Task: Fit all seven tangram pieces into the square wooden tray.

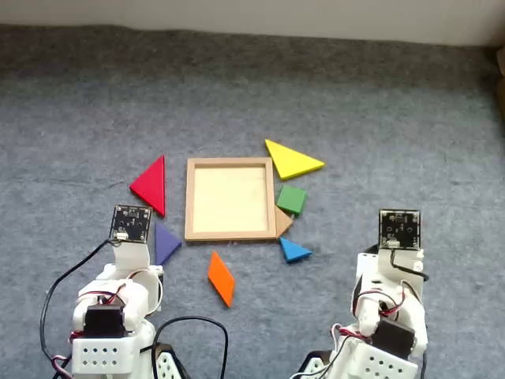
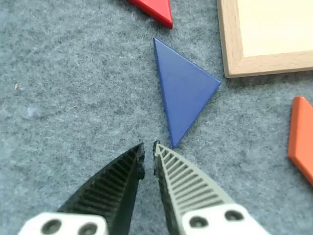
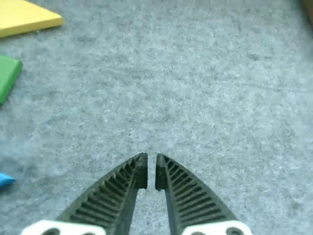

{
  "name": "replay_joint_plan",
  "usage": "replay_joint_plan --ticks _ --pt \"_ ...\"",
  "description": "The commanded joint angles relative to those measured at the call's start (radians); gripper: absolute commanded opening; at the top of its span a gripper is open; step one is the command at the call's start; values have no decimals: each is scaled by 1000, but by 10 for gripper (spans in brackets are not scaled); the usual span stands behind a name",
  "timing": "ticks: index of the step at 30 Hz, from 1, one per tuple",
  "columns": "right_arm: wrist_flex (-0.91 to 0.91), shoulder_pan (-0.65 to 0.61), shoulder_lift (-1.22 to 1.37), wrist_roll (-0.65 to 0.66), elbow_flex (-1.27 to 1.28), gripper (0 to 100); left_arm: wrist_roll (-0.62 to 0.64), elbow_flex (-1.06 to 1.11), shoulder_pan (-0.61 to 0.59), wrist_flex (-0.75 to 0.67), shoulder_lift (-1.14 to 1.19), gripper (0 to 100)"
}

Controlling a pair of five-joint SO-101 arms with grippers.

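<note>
— What does everything sit on?

— A grey carpet point(image 1: 252, 87) that fills the table, with a pale strip of wall point(image 1: 252, 12) along the far edge. The left arm point(image 1: 118, 308) and right arm point(image 1: 390, 308) stand at the near edge, well apart.

— And the tray?

— The square wooden tray point(image 1: 190, 201) lies flat between them, farther out, its sides square to the wall. All seven pieces lie around it on the carpet.

— Which way do they point?

— The yellow triangle point(image 1: 290, 160) is off the far right corner, with its long side running out to the right. The red triangle point(image 1: 151, 185) is on the left, its long side running near to far and facing the tray, its corner pointing left. The dark blue triangle point(image 1: 164, 243) is near the tray's near left corner and points right. The orange slanted piece point(image 1: 222, 278) is in front of the tray, its long axis running from far left to near right. The green square point(image 1: 291, 199) is just beside the right side, slightly turned. The brown triangle point(image 1: 282, 220) lies against that side. The light blue triangle point(image 1: 293, 249), nearer, points right.

— Do the wrist views add anything?

— In the high view the left arm covers part of the dark blue triangle. The left wrist view shows it whole, one sharp corner just off the left gripper point(image 2: 148, 147). That gripper is clenched on nothing. The right gripper point(image 3: 147, 171) is also closed, but for a sliver, and grasps nothing. It is over bare carpet, well apart from the yellow, green and light blue pieces.
</note>
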Motion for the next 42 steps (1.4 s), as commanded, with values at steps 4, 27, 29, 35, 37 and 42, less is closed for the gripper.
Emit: replay_joint_plan --ticks 4,27,29,35,37,42 --pt "81 -53 306 15 -437 56 -6 19 -5 5 -36 55" --pt "183 -478 1595 160 -1299 277 -6 19 -5 5 -36 55" --pt "183 -495 1693 196 -1368 277 -6 19 -5 5 -36 55" --pt "183 -541 1965 249 -1590 277 -6 19 -5 5 -36 55" --pt "183 -552 2041 249 -1672 277 -6 19 -5 5 -36 55" --pt "185 -582 2198 250 -1828 277 -6 19 -5 5 -36 55"
